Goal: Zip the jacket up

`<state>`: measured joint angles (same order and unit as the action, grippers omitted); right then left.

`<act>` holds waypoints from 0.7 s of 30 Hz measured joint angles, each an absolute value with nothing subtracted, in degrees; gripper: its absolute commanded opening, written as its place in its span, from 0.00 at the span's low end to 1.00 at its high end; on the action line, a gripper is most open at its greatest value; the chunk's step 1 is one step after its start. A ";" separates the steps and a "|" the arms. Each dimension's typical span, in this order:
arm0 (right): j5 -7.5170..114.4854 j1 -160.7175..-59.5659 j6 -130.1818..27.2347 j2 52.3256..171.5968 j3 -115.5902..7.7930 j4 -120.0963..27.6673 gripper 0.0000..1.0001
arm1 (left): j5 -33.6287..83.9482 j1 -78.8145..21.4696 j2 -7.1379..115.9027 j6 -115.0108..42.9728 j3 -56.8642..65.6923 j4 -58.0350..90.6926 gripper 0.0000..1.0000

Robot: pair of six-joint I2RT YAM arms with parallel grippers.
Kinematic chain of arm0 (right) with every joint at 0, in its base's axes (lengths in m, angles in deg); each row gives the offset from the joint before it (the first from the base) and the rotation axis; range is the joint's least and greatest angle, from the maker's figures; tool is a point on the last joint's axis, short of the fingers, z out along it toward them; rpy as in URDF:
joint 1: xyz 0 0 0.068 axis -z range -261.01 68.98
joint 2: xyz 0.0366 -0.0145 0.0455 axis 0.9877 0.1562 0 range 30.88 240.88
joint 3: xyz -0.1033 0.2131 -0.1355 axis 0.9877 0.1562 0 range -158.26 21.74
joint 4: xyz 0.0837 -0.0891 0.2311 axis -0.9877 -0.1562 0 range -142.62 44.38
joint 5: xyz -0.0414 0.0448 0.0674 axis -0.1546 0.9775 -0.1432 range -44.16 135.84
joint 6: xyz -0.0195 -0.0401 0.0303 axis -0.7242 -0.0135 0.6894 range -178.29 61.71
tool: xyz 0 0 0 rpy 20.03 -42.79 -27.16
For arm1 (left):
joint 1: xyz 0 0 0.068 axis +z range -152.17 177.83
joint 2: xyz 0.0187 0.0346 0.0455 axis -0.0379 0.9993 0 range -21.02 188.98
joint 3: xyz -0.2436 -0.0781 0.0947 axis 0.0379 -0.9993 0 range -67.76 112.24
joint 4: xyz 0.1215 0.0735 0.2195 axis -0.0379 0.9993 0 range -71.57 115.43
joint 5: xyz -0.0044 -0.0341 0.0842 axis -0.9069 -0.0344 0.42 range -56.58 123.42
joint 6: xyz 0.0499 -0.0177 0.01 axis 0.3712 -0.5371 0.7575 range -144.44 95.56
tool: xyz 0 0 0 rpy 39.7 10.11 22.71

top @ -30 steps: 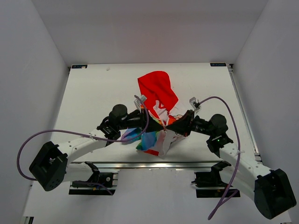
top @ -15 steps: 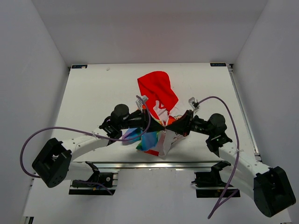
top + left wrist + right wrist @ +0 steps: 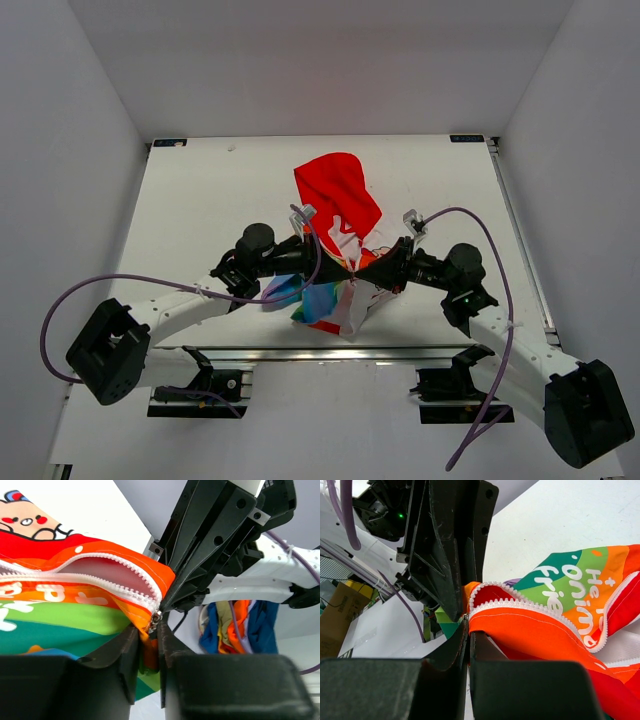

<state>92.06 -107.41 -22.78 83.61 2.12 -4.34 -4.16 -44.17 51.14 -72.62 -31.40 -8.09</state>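
Observation:
The jacket (image 3: 338,195) lies mid-table, red hood toward the back, rainbow-striped front bunched toward the near edge. Its white zipper (image 3: 107,587) is open, the two toothed edges spread apart. My left gripper (image 3: 343,264) and right gripper (image 3: 362,266) meet tip to tip over the front. The left gripper (image 3: 149,639) is shut on the orange jacket fabric beside the metal zipper slider (image 3: 156,617). The right gripper (image 3: 469,630) is shut on the slider's pull tab.
The white table (image 3: 200,190) is walled on three sides by white panels. A metal rail (image 3: 330,352) runs along the near edge by the arm bases. Purple cables (image 3: 480,240) loop beside each arm.
Both arms have barely shifted; the left arm's base link moved slightly. The grippers stay shut on the jacket at the same spot.

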 measured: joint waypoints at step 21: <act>90.99 -107.71 -17.56 84.97 2.01 0.12 0.00 | -1.36 -45.33 49.76 -69.04 -32.05 -7.26 0.00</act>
<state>90.99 -107.71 -17.56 84.97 2.01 0.12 -1.36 -45.33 49.76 -69.04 -32.05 -7.26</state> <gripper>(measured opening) 0.012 0.022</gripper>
